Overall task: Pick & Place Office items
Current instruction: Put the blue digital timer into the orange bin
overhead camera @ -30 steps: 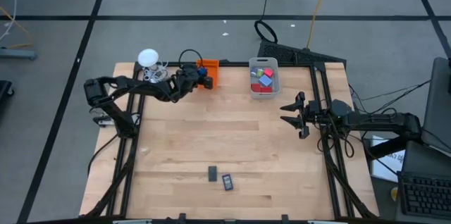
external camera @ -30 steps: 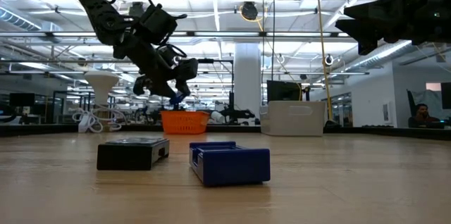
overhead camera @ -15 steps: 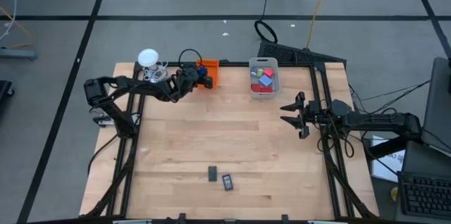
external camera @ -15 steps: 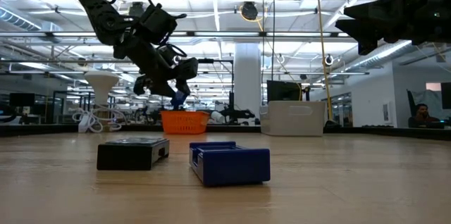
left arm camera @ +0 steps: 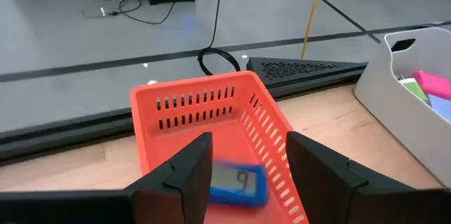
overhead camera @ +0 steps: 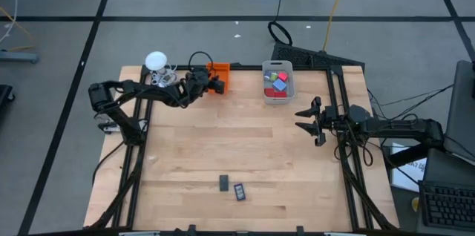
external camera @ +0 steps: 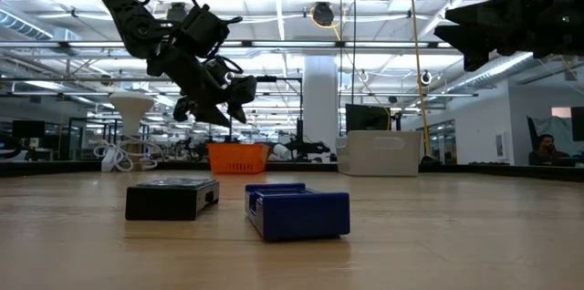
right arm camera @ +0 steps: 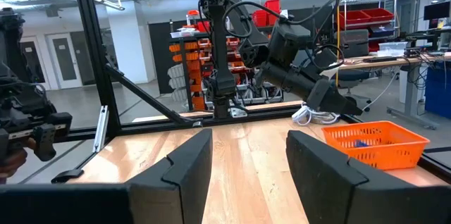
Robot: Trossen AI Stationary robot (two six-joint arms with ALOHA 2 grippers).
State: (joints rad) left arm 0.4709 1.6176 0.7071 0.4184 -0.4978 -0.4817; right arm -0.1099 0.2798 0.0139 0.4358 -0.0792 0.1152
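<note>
Table (overhead camera: 245, 154) with two bins, two arms, two flat items.
Orange bin (left arm camera: 204, 111) holds one blue item (left arm camera: 238, 182), lying loose between and below the left gripper (left arm camera: 243, 175)'s spread fingers. Clear bin (overhead camera: 277, 82) holds coloured blocks. Right gripper (overhead camera: 307, 121) waits open at the right edge. Black (overhead camera: 224, 182) and blue (overhead camera: 239, 191) rectangles lie near the front.

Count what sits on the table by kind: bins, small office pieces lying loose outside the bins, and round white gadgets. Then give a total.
Bins: 2 (orange bin, clear grey bin)
Loose pieces: 2 (black piece, blue piece)
Round white gadget: 1
Total: 5
</note>
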